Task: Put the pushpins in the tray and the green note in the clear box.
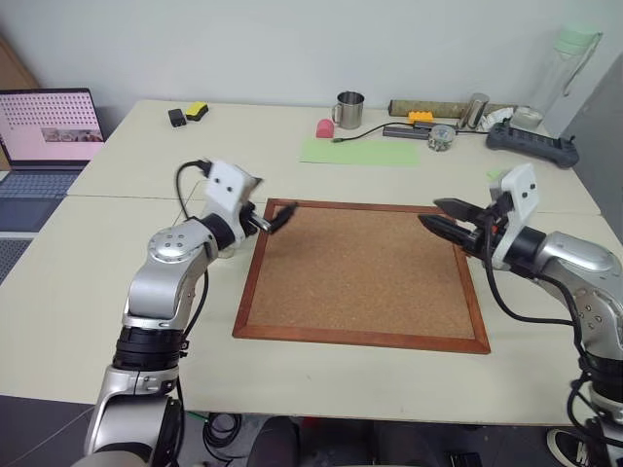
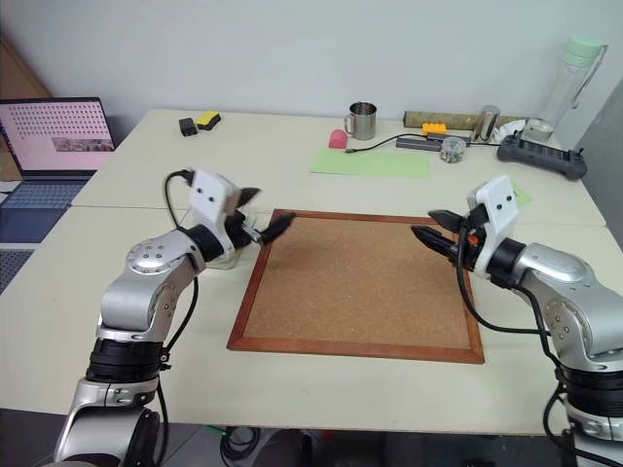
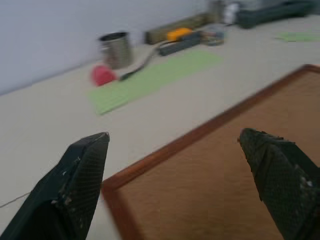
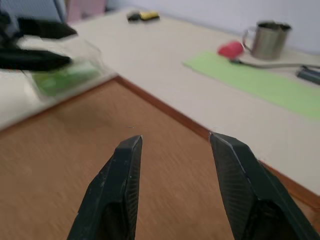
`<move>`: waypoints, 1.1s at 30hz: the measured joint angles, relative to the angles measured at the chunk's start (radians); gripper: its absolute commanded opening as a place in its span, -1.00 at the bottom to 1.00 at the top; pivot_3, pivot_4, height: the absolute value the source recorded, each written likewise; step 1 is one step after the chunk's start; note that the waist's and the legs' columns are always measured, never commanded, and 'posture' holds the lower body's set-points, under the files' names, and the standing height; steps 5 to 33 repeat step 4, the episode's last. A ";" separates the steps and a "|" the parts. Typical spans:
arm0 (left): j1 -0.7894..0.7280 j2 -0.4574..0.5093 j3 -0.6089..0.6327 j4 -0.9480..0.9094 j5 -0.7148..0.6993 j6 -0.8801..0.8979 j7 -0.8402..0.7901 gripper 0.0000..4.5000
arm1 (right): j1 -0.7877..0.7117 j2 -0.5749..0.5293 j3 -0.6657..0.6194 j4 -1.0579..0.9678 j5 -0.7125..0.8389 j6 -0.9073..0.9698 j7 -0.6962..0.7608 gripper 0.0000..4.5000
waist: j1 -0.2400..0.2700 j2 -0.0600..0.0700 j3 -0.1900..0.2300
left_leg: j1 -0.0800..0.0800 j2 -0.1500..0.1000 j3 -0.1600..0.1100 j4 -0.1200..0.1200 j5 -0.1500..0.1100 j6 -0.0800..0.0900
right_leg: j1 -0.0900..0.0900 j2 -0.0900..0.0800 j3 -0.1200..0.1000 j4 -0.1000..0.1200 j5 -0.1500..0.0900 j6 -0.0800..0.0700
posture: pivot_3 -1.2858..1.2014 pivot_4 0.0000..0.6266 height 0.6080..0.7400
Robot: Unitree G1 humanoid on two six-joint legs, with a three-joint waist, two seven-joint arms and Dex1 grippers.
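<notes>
At the cork board's point(image 1: 360, 277) ten o'clock corner, the left gripper point(image 1: 280, 216) stands wide and empty. The right gripper point(image 1: 430, 212), at two o'clock, is half apart and empty. The green note point(image 4: 60, 80) lies inside the clear box point(image 4: 82, 52), just beside the left gripper. Risk: a left-arm sweep clips the light box, spilling the note.

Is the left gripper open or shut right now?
Open. The left gripper has its two black fingers spread wide, with the cork board's corner showing between them.
</notes>
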 measured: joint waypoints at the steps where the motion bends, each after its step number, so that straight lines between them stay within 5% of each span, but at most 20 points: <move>1: -0.001 0.022 -0.030 -0.003 -0.008 0.019 -0.053 0.94 | 0.013 -0.009 0.009 0.018 -0.020 -0.020 0.024 -0.02 | -0.004 0.000 0.000 | 0.001 0.000 0.000 0.000 0.000 0.000 | 0.000 0.000 0.001 0.000 0.000 0.000 | 0.03 -0.52 1.00; 4: 0.006 0.050 -0.088 -0.004 -0.015 0.037 -0.147 0.94 | 0.033 -0.018 0.028 0.034 -0.032 -0.043 0.075 -0.02 | -0.018 0.000 0.000 | 0.000 0.000 0.000 0.000 0.000 0.000 | -0.001 0.001 0.002 0.001 0.000 0.000 | 0.03 -0.52 1.00; 33: 0.006 0.050 -0.088 -0.004 -0.015 0.037 -0.147 0.94 | 0.033 -0.018 0.028 0.034 -0.032 -0.043 0.075 -0.02 | -0.018 0.000 0.000 | 0.000 0.000 0.000 0.000 0.000 0.000 | -0.001 0.001 0.002 0.001 0.000 0.000 | 0.03 -0.52 1.00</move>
